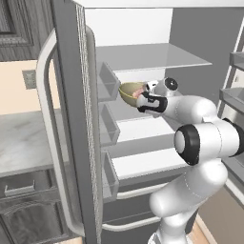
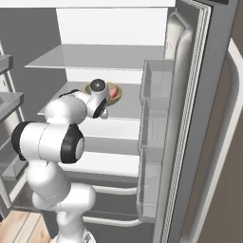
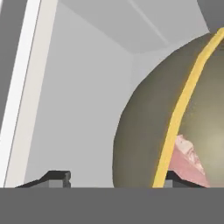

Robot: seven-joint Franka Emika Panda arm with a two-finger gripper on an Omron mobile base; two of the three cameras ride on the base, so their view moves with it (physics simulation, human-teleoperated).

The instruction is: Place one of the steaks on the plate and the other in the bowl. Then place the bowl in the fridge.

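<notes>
The gripper point(image 3: 111, 177) stands open, one fingertip point(image 3: 54, 177) well left of the bowl point(image 3: 175, 118), the other at its yellow rim (whether that tip touches is unclear). Past it, the bowl point(image 1: 131, 93) sits tilted over the fridge point(image 1: 157, 57) middle shelf, a steak point(image 2: 114, 91) inside it.
</notes>
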